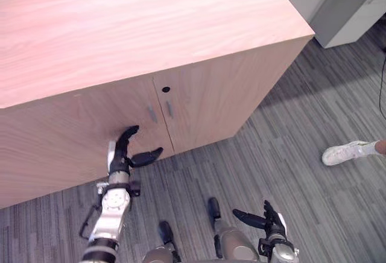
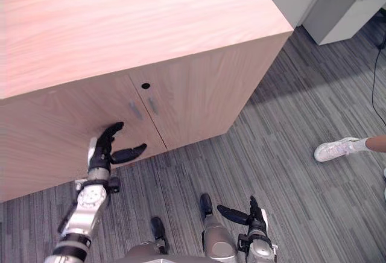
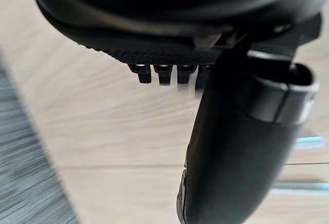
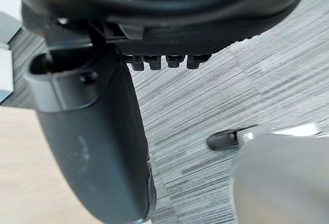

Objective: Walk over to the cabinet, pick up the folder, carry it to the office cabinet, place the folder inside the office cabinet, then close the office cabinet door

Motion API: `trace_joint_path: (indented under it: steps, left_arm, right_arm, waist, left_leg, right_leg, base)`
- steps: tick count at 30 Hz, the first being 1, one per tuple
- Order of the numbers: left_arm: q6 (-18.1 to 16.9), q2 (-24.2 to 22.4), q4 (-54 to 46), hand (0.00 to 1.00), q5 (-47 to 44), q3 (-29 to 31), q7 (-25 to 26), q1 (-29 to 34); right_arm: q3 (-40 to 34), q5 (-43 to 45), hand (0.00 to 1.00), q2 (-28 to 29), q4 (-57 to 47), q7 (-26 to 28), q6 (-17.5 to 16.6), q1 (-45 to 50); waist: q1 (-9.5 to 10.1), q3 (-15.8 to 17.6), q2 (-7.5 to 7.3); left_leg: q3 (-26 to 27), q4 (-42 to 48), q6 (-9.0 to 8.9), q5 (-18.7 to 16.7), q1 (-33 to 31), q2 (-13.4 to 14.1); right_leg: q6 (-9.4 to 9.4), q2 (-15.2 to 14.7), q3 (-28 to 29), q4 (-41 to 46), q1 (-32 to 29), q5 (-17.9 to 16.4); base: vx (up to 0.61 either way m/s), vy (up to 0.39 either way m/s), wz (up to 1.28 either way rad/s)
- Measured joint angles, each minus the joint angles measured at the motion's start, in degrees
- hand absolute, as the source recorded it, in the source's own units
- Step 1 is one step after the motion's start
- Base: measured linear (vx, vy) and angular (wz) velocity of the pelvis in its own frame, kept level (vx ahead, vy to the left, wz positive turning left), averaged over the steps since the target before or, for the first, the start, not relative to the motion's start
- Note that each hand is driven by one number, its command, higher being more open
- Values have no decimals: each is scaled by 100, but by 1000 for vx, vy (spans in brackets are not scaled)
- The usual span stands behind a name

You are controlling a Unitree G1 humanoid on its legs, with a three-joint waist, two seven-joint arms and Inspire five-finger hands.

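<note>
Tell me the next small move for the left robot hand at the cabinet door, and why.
Probably draw the left robot hand straight back from the left door. Both doors of the cabinet look flush along their seam, and the hand's open fingers are at the door face below its handle, holding nothing. The right robot hand hangs low, idle.

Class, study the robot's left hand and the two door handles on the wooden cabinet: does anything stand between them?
Nothing visible does. The left hand, open, is at the left door, below and left of the handles, with bare wood between. Both doors look shut. The right hand hangs low, open.
</note>
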Motion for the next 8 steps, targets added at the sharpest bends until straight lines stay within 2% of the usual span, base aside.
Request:
trace_joint_path:
  steps: [3, 5, 8]
  left_arm:
    - [7, -160, 224, 100, -34, 8, -198, 595]
    - [11, -221, 740, 100, -28, 83, -288, 833]
    - [81, -267, 1285, 100, 0, 367, -377, 966]
  right_arm:
    - [-122, -3, 100, -35, -5, -12, 9, 12]
    - [-192, -26, 100, -89, -5, -11, 30, 17]
    - [-211, -45, 100, -119, -6, -13, 31, -13]
  waist:
    - [63, -135, 177]
    - [157, -249, 288]
    - [225, -316, 274]
  left_leg:
    - [-114, -10, 5, -10, 41, -16]
    - [-200, -24, 4, -10, 72, -32]
    - [-305, -47, -7, -4, 123, -40]
  right_leg:
    - [11, -23, -80, 111, 37, -126]
    - [68, -40, -177, 123, 100, -202]
    - [68, -43, -276, 114, 196, -233]
  base:
    - [-14, -9, 20]
    - [-7, -13, 19]
    - [-9, -15, 18]
